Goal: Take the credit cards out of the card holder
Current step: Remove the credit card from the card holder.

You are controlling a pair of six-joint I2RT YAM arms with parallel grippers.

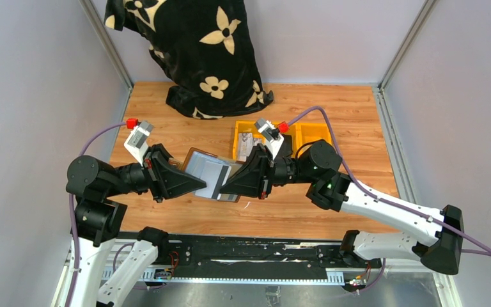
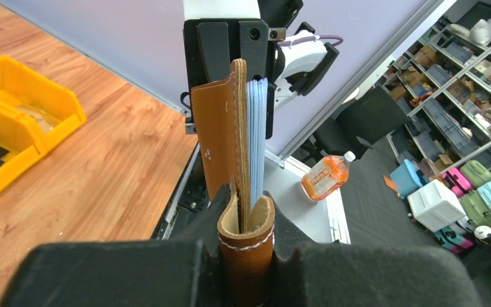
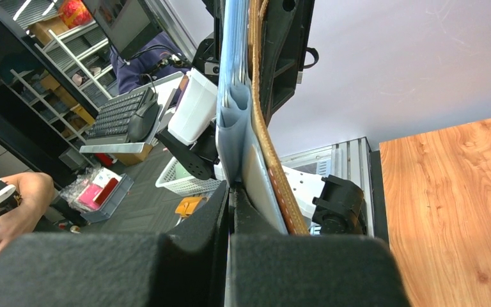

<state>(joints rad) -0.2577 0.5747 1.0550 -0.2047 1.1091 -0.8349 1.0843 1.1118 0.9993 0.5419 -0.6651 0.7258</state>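
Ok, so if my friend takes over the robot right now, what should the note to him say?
Left gripper: jaws shut on the folded end of the small brown leather card holder, held up above the wooden table.
Right gripper: jaws shut on the holder's clear plastic sleeves.
Done: holder is up and open between both arms.
Left: the pale flat credit cards seem tucked in the sleeves; none is visibly out yet. Pull them out.
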